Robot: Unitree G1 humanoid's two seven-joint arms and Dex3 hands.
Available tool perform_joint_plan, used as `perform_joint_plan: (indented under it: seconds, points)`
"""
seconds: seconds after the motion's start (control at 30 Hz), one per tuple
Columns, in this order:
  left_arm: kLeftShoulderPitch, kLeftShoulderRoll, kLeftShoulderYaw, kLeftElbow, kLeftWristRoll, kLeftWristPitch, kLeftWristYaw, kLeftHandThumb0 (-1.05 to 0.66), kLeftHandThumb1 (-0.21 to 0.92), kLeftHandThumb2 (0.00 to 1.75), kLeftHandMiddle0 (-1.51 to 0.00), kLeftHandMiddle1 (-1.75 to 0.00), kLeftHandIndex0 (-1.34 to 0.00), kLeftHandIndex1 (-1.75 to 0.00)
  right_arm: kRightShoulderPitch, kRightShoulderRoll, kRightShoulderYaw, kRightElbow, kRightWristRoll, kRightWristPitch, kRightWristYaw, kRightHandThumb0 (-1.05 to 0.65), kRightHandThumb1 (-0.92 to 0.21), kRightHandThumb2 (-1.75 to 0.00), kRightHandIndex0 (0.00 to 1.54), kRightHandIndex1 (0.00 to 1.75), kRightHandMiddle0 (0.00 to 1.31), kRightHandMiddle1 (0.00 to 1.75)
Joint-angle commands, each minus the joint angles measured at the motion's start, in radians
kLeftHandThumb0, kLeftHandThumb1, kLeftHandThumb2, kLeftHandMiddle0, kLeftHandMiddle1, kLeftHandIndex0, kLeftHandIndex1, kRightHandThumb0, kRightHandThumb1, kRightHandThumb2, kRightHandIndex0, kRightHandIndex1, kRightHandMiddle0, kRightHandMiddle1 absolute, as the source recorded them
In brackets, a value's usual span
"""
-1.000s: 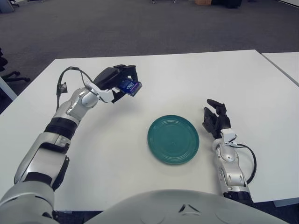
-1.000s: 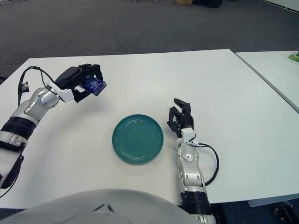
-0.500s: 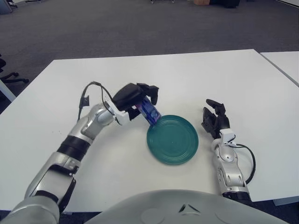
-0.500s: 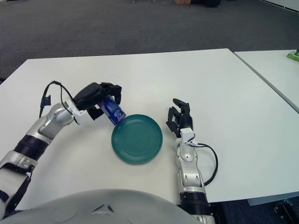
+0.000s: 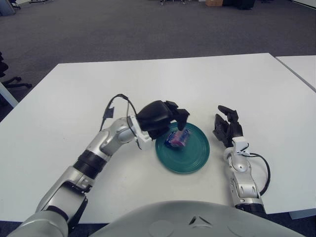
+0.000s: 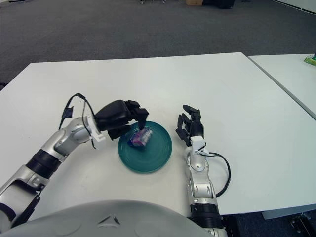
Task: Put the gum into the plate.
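Observation:
The gum (image 5: 177, 138), a small blue and purple pack, is on the left part of the green plate (image 5: 191, 158) near the middle of the white table. My left hand (image 5: 178, 120) hovers just above it at the plate's left rim, with its fingers nearly closed and one fingertip close to the top of the pack. It also shows in the right eye view (image 6: 139, 116), with the gum (image 6: 139, 138) under it. My right hand (image 5: 227, 126) rests idle on the table to the right of the plate, its fingers relaxed and empty.
The white table (image 5: 74, 98) stretches far around the plate. A second white table (image 5: 301, 66) stands at the right across a narrow gap. Grey carpet lies beyond the far edge.
My left hand carried the gum from the far left of the table rightward and down to the plate. The fingers have closed further and the gum now is on the plate. The right hand has not moved.

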Motion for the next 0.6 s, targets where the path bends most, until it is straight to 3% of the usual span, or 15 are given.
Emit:
perform_joint_plan:
  seconds: [0.0, 0.23, 0.57]
  points:
    - [-0.053, 0.004, -0.02, 0.01, 0.022, -0.013, -0.035, 0.0, 0.05, 1.63, -0.79, -1.74, -0.6, -1.74, 0.065, 0.012, 0.007, 0.081, -0.002, 0.07, 0.003, -0.6, -0.92, -0.8, 0.46, 0.01, 0.0, 0.83]
    - [-0.054, 0.003, -0.042, -0.009, -0.062, 0.019, -0.174, 0.0, 0.05, 1.59, -0.82, -1.67, -0.6, -1.75, 0.061, 0.02, 0.005, 0.098, 0.014, 0.056, 0.011, -0.6, -0.92, -0.79, 0.46, 0.01, 0.0, 0.82]
    - [-0.061, -0.02, -0.064, -0.004, -0.071, 0.025, -0.224, 0.0, 0.07, 1.58, -0.79, -1.68, -0.6, -1.75, 0.064, 0.029, 0.002, 0.117, 0.022, 0.025, 0.004, -0.6, -0.92, -0.74, 0.49, 0.02, 0.0, 0.82]
